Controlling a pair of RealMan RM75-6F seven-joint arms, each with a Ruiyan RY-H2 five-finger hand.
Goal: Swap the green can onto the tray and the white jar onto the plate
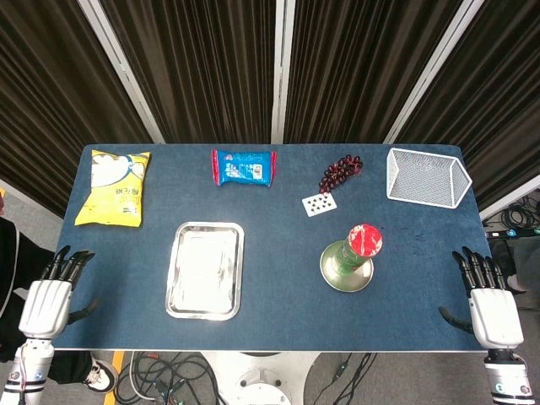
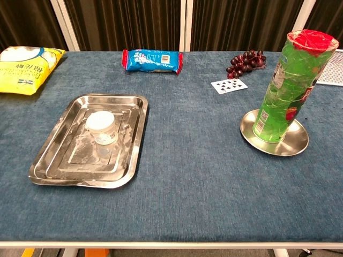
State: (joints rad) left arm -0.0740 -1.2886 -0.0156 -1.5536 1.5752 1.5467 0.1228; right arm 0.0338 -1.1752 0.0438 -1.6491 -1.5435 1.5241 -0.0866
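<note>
A tall green can (image 1: 358, 251) (image 2: 289, 87) with a red lid stands upright on a small round metal plate (image 1: 332, 274) (image 2: 296, 143) right of centre. A small white jar (image 2: 102, 128) (image 1: 205, 256) stands upright in the steel tray (image 1: 179, 291) (image 2: 48, 166) left of centre. In the head view my left hand (image 1: 52, 294) is held above the near-left table edge with fingers extended and nothing in it. My right hand (image 1: 488, 300) is held above the near-right edge, fingers extended and empty. Both hands are far from the objects. Neither hand shows in the chest view.
At the back lie a yellow snack bag (image 1: 114, 186) (image 2: 21, 66), a blue packet (image 1: 245, 166) (image 2: 152, 60), dark grapes (image 1: 340, 172) (image 2: 246, 61) and a playing card (image 1: 319, 203) (image 2: 229, 84). A white wire basket (image 1: 426, 176) stands at the back right.
</note>
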